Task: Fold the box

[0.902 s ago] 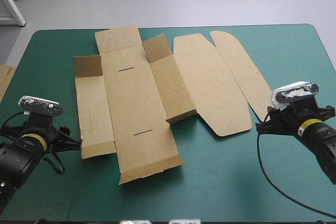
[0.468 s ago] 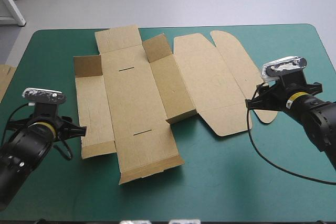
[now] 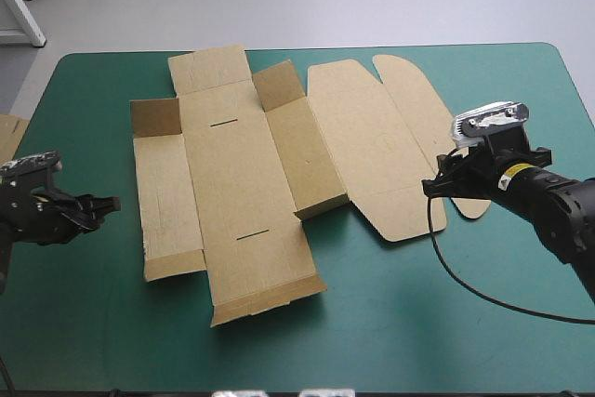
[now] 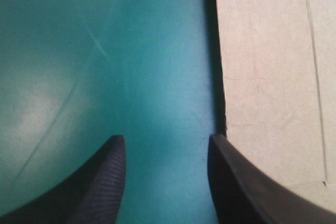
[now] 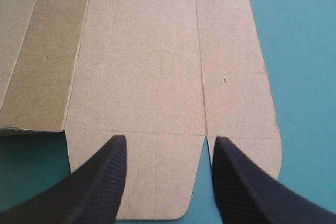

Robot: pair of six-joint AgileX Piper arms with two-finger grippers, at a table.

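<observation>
The brown box lies as a cut sheet in the middle of the teal-green table, two small end flaps and one long wall slightly raised. Its lid panel lies flat toward the right. My left gripper is low over the cover, just off the box's left edge. In the left wrist view that gripper is open, with bare cover between its fingers and the box edge beside one finger. My right gripper is at the lid's near right corner. Open, it hangs over the lid's small near flap.
An edge of more brown board shows at the table's left edge. Teal-green cover stretches between the box and the table's near edge, and along the right side beyond the rounded lid flap.
The left gripper has come down lower, just off the box's left wall. The right gripper has moved left and forward onto the lid's near right corner.
</observation>
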